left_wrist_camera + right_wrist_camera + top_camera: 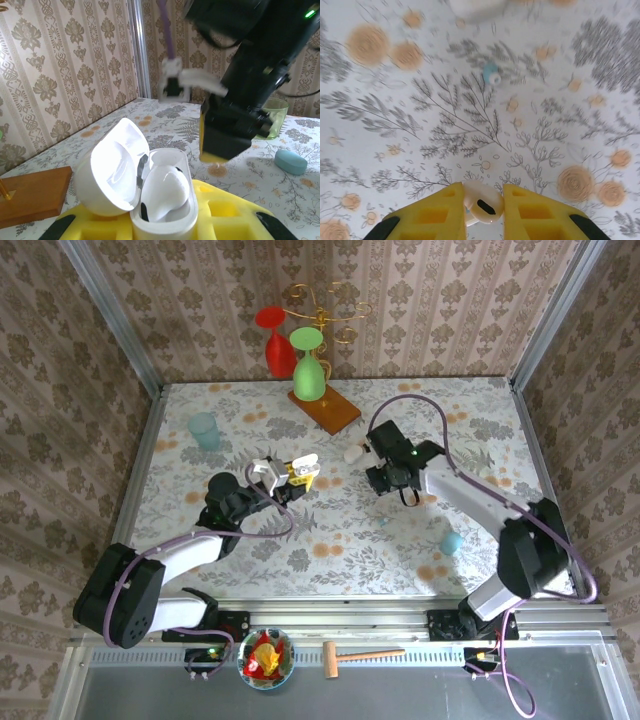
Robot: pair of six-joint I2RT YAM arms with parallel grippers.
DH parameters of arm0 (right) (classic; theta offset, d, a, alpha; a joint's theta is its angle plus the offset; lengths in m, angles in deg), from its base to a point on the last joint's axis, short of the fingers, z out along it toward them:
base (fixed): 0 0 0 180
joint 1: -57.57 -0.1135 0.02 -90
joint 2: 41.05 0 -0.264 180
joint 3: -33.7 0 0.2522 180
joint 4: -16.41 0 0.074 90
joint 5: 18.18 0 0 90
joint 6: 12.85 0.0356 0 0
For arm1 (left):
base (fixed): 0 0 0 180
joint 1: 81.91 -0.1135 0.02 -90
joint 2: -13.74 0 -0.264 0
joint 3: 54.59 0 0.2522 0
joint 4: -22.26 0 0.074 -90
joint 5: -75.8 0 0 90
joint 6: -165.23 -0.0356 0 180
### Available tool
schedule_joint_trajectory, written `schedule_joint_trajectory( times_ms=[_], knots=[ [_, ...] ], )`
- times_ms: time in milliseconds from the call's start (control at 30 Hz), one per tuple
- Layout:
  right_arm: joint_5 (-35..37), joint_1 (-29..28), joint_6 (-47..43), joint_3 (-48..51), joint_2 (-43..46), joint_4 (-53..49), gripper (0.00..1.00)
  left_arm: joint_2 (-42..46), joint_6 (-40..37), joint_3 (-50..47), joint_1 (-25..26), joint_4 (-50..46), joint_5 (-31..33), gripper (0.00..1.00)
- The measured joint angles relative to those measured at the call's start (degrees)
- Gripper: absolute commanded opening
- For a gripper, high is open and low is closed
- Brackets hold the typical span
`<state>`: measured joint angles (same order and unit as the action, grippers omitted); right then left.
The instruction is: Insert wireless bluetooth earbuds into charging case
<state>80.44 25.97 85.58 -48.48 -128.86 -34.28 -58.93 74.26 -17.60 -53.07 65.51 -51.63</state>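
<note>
My left gripper [160, 222] is shut on the base of a white charging case [165, 220] whose lid [112, 172] is flipped open to the left. One white earbud [167, 192] sits in the case. From above, the case [303, 465] is left of the table's middle, in the left gripper [290, 476]. My right gripper [484, 192] is shut on a second white earbud [485, 207] with a dark oval mark, just above the tablecloth. The right gripper [390, 478] hangs a little to the right of the case, yellow fingers [220, 147] pointing down.
A tiny bluish bit [491, 75] lies on the cloth ahead of the right gripper, with a blurred white case [477, 7] beyond it. A blue pebble-shaped case [290, 161] and a pale cup [274, 117] stand near the right arm. A wooden base [325, 410] with glasses and a teal cup [205, 430] stand at the back.
</note>
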Motion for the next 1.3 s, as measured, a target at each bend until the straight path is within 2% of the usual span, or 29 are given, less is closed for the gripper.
schedule_joint_trajectory(
  times_ms=[233, 433, 800, 1300],
  knots=[
    [3.85, -6.62, -5.33, 3.76, 11.06, 10.05, 0.19, -1.36, 0.04, 0.31, 0.35, -0.02, -0.04, 0.01],
    [4.28, -11.04, -9.05, 3.78, 16.24, 16.17, 0.19, -2.51, 0.09, 0.79, 1.51, -0.02, -0.68, 0.01],
    [3.76, -16.31, -13.31, 0.07, 12.66, 19.23, 0.18, -2.78, 1.44, 2.54, 2.64, -0.04, -3.23, 0.01],
    [3.17, -17.0, -15.8, -1.4, 8.92, 20.06, 0.18, -2.78, 2.93, 3.3, 2.69, -1.03, -3.28, 0.02]
  ],
)
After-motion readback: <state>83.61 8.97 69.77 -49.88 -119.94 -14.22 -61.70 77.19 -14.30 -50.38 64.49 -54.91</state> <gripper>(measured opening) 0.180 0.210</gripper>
